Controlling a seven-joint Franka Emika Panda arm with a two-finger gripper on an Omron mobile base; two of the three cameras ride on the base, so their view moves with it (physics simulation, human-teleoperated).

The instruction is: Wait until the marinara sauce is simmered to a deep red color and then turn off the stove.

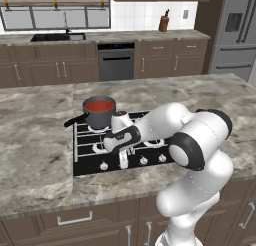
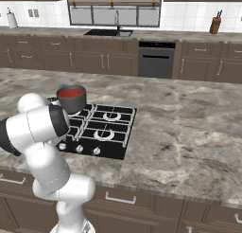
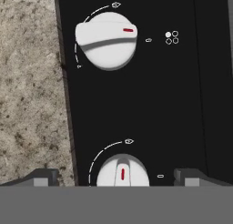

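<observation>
Currently the marble-topped island counter (image 1: 35, 140) carries the stove (image 1: 85, 165), a black cooktop set into it, with a dark saucepan (image 1: 99, 115) standing on the far-left burner. The marinara sauce (image 1: 99, 106) inside that pan reads as a solid red disc ringed by the pan's rim; the right base view shows the same red surface (image 2: 72, 93). Judged from that colour, the waiting part of the task looks finished or close to it, and the step in hand is shutting off the burner.

The arm reaches down over the near edge of the cooktop, with the gripper (image 1: 123, 161) poised above the knob row. In the hand view two white knobs show on the black panel beside the counter edge: one knob (image 3: 106, 40) with its red mark turned sideways, and a second knob (image 3: 122, 172) sitting between the finger tips (image 3: 45, 177) with its mark pointing straight along the view.

The jaws stand fully apart, holding nothing and touching nothing.

The next move calls for confirming which knob governs the far-left burner, lowering squarely over it, closing, and rotating it to off. I cannot tell which that is.
</observation>
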